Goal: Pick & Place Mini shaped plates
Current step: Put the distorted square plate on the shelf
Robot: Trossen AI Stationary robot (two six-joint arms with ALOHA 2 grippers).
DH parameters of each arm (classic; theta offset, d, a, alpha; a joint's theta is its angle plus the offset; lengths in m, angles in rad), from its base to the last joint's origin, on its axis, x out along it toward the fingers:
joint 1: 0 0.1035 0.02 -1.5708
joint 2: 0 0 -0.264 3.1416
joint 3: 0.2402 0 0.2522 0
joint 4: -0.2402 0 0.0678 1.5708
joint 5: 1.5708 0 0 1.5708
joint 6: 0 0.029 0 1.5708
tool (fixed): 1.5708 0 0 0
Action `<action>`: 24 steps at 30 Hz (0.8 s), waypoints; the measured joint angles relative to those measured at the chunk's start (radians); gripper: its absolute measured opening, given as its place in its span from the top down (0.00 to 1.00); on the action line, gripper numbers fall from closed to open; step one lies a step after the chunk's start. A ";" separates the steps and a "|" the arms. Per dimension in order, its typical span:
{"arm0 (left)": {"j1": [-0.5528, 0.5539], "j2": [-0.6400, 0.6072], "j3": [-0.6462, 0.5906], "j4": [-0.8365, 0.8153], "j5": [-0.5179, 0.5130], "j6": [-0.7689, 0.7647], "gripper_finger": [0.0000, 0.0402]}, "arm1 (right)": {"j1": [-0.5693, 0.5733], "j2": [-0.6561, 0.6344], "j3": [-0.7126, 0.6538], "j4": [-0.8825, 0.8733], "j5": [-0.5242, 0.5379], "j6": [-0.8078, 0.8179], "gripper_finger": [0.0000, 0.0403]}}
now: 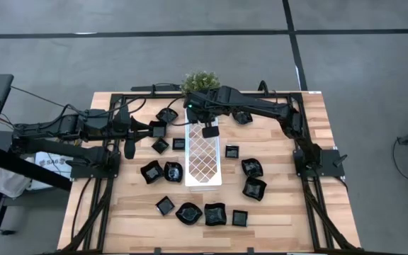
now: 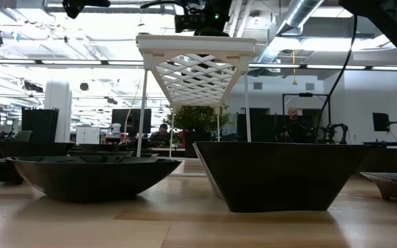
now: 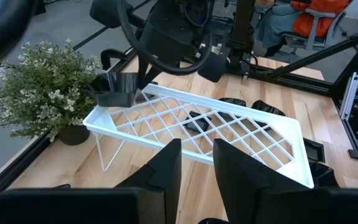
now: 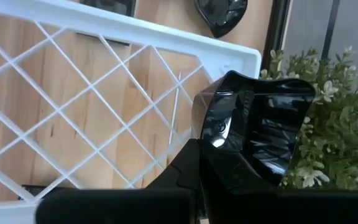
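Note:
The mini shaped plates are glossy black dishes lying flat on the wooden table around the long white lattice tray [image 1: 204, 152], which stands on thin legs [image 2: 143, 103]. Two of them fill the low view [image 2: 88, 176] [image 2: 281, 176]. My right gripper [image 4: 229, 162] is shut on one black dish [image 3: 114, 92] over the tray's far end, beside the plant. My left gripper [image 3: 197, 177] is open at the tray's left side, fingers pointing toward the tray, close to a square dish [image 1: 158, 129]. I see nothing between its fingers. My right gripper pinches the dish by its wall [image 4: 219, 130] between the two fingers, coming from above on a slant. The dish is lifted clear of the table and tilted steeply, its hollow [image 4: 275, 121] facing sideways. It hangs just over the tray's far corner [image 4: 253, 56]; whether it touches the tray I cannot tell.
A small potted plant [image 1: 200, 81] stands at the table's far edge, right behind the tray. A black frame [image 1: 119, 95] runs along the table's edges. Dishes ring the tray on both sides and toward the near edge [image 1: 214, 214]. People show in the room beyond [image 2: 291, 114].

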 joint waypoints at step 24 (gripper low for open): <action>0.000 0.000 0.000 0.000 0.000 0.000 0.76 | -0.008 0.000 0.000 -0.014 -0.001 -0.015 0.80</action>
